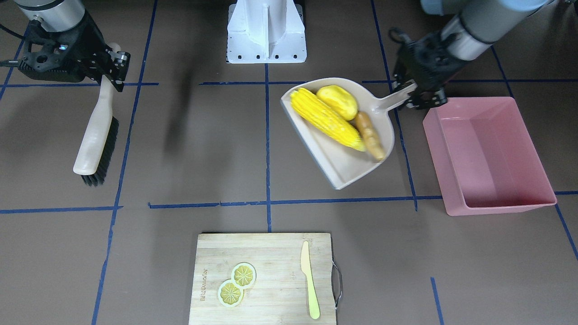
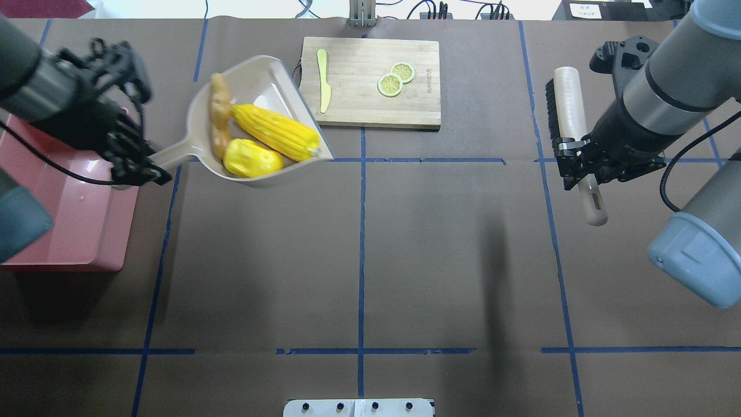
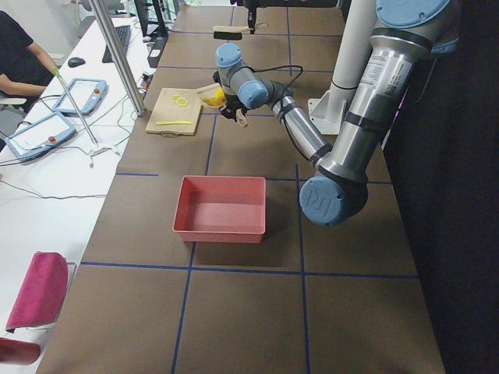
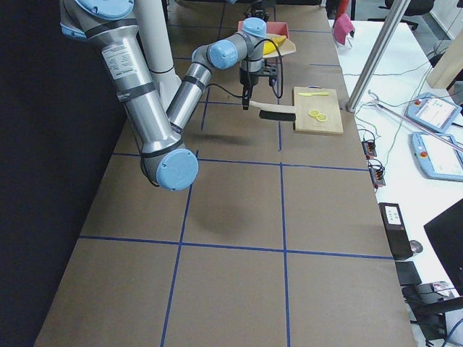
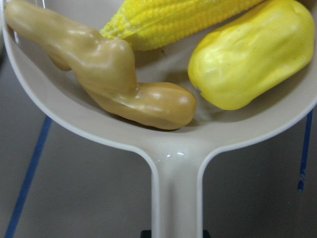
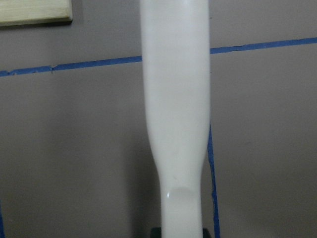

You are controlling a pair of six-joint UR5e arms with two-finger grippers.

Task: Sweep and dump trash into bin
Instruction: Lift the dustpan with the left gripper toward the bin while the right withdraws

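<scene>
The beige dustpan [image 1: 345, 169] carries the trash: a long corn cob [image 1: 327, 118], a short yellow lump [image 1: 337, 102] and a tan ginger root [image 1: 370, 135]. My left gripper [image 1: 417, 92] is shut on the dustpan's handle, just beside the near corner of the pink bin [image 1: 492, 201], which has nothing in it. In the left wrist view the ginger root [image 5: 114, 79] and the lump [image 5: 247, 54] lie against the pan's back wall. My right gripper [image 2: 573, 165] is shut on the handle of a black-bristled brush [image 2: 567, 104], far off on the other side.
A wooden cutting board [image 1: 266, 253] lies at the table edge opposite the robot, with two lemon slices [image 1: 237, 284] and a yellow-green knife [image 1: 310, 280] on it. The white robot base [image 1: 266, 31] stands mid-table at my side. Blue tape lines grid the brown surface.
</scene>
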